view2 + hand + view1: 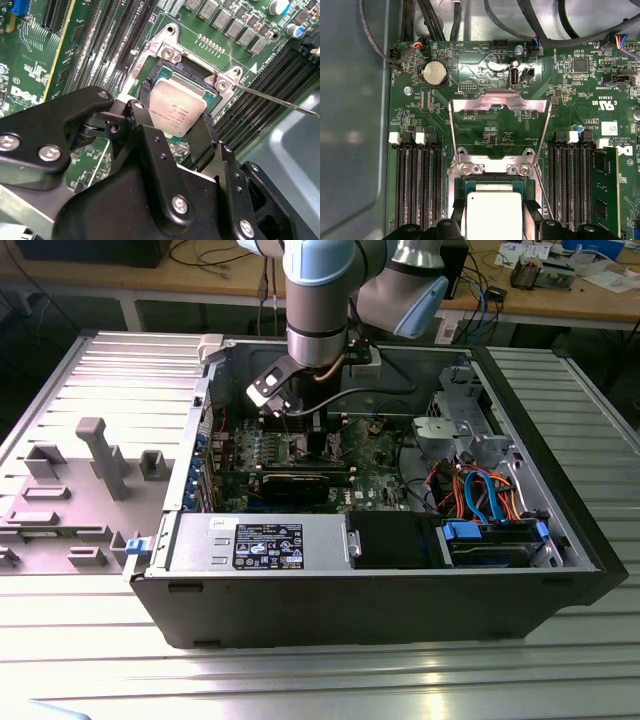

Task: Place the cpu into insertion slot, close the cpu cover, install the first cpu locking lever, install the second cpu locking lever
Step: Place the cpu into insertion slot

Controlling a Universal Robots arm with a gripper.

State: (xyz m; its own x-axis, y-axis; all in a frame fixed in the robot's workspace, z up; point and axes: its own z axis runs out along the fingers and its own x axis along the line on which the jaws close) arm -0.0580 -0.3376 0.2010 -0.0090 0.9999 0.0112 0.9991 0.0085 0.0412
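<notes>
On the exterior view's left, a pale grey moulded plastic fixture (100,455) with blocky posts and pockets sits on the ribbed aluminium desk (300,680). Just beside it lies the open black sheet-metal computer case (350,610), with a boxy bare-steel power supply (200,540) along its near wall. The grey-and-blue jointed robot arm (320,290) reaches down into the middle of the case, and a blue plastic drive caddy (490,538) sits towards the exterior view's right.

In both wrist views the matte black gripper (175,117) (493,220) is clamped on the cpu (177,105) (492,215), a flat square chip with a dull brushed silver face. Its angular fingers (204,132) press on two opposite edges. The chip sits squarely over the insertion slot (167,50) (455,195), a square socket with a silvery screwed rim set in the glossy green circuit board (485,65). Whether it is fully seated cannot be told.

The cpu cover (500,99), a thin shiny metal frame with a large square window, is swung open away from the slot, and board shows through it. A thin steel rod (280,102) juts from the slot's corner. Long black ridged memory slots (417,180) flank the socket.
</notes>
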